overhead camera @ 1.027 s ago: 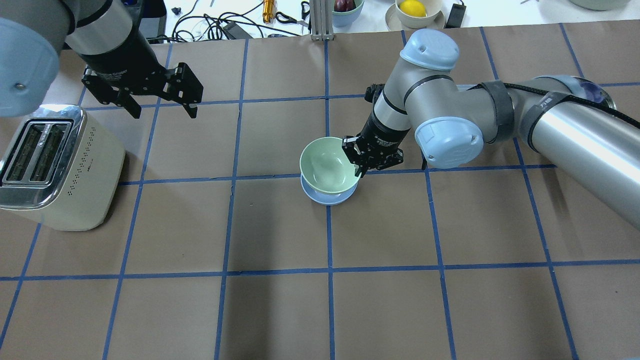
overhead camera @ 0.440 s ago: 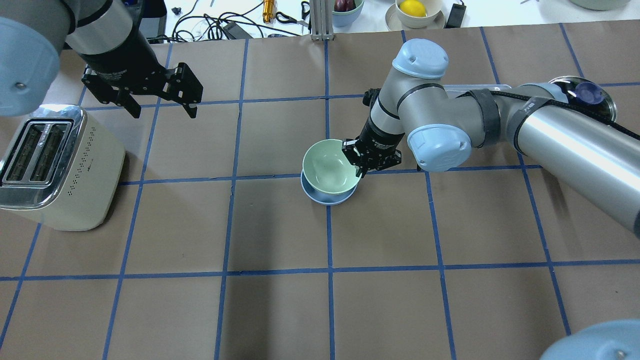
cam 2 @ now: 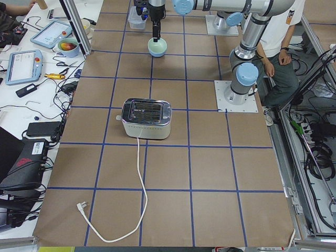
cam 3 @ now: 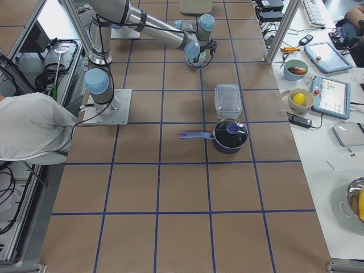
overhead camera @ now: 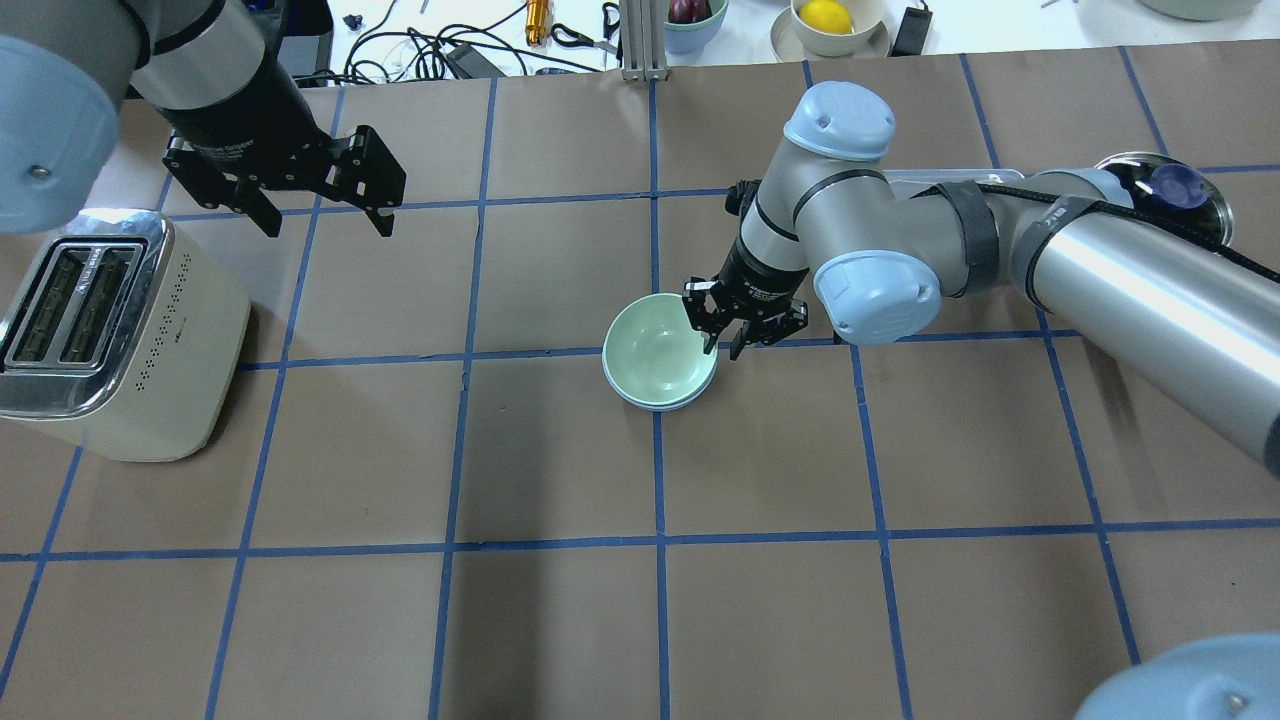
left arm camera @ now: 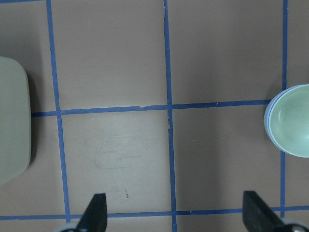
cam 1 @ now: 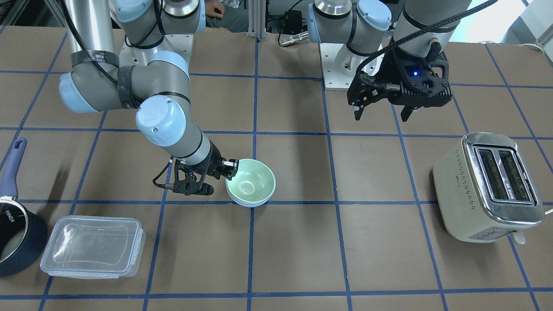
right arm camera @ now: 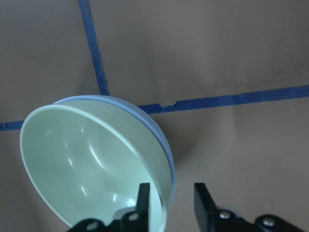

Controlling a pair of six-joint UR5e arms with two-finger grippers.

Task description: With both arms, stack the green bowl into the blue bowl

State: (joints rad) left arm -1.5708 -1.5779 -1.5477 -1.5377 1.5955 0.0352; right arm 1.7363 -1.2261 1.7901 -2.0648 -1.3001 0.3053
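Evidently nested in the blue bowl [cam 1: 251, 204], the green bowl [overhead camera: 655, 348] needs no hold: right pincer [overhead camera: 722, 347] slightly parted astride its rim, left pincer [overhead camera: 328, 228] wide

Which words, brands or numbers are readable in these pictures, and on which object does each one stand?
"KONKA", as far as it reads: on the lid of the saucepan.
Logo on the toaster: too small to read.
White print on the left end effector and right end effector: blurred.

Bright even light, soft shadows — sharp
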